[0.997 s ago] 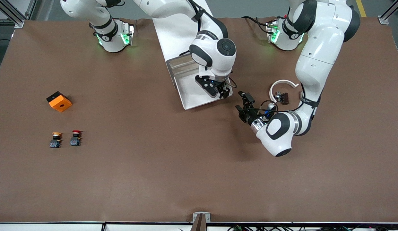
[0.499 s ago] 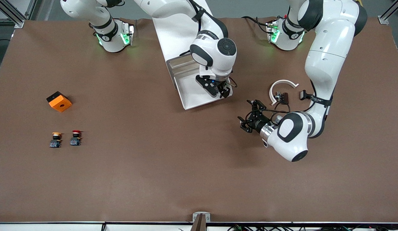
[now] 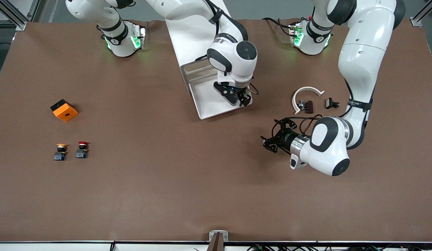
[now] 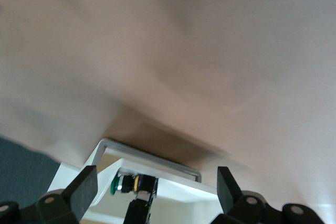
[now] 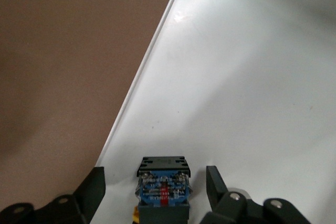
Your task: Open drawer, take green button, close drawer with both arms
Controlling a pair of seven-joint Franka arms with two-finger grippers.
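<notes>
The drawer (image 3: 216,101) stands pulled out of its white cabinet (image 3: 195,31), and the right end effector (image 3: 238,99) is down inside it with fingers (image 5: 92,190) spread on either side of the button (image 5: 163,184), which rests on the drawer floor between them, not clamped. The left end effector (image 3: 271,141) hovers well above the brown surface (image 3: 167,181) with fingers (image 4: 79,192) apart and empty, toward the left arm's end of the table from the drawer. Red-capped (image 3: 82,149) and yellow-capped (image 3: 60,151) buttons and an orange block (image 3: 64,110) lie toward the right arm's end.

white glossy arms (image 3: 359,59), black joint bands, green base lights, black cables near black left gripper (image 3: 270,144).
</notes>
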